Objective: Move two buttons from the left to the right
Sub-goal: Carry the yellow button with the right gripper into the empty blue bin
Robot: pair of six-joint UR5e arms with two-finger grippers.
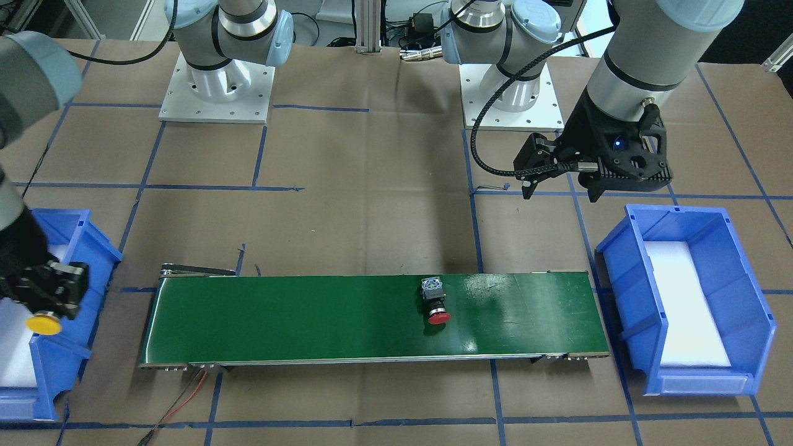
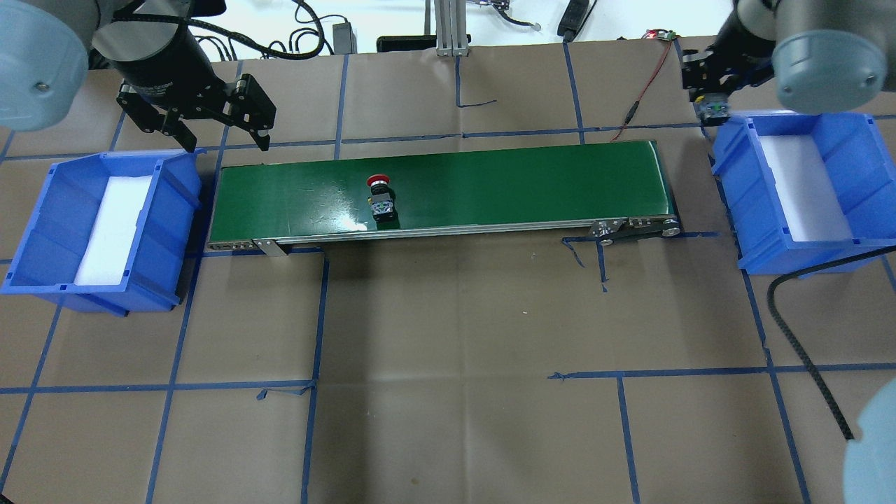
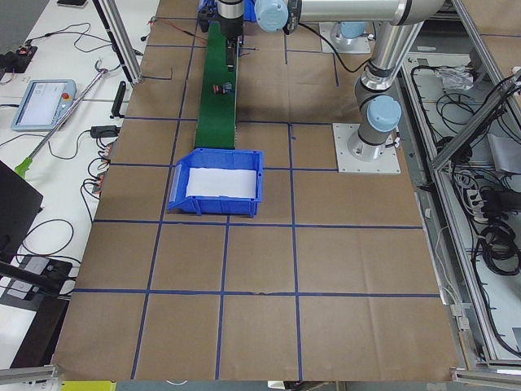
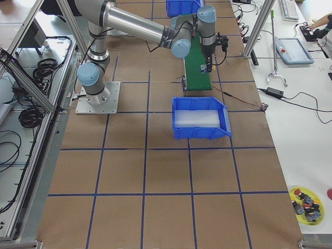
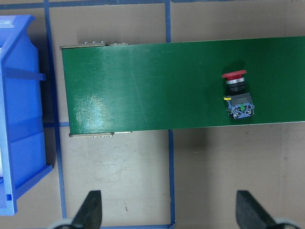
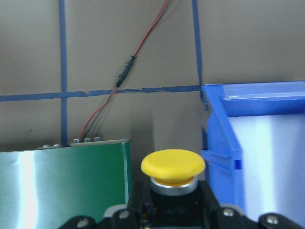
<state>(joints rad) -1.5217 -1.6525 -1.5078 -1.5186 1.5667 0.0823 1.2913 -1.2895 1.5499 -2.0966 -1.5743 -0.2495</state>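
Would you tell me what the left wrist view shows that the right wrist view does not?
Left wrist only: the red button lying on the green belt, and the open left pincer. Right wrist only: the yellow button in the right pincer, and a red wire. Both: the belt, a blue bin each, taped paper.

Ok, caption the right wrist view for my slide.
Right gripper holds the yellow button beside the blue bin, past the green belt.
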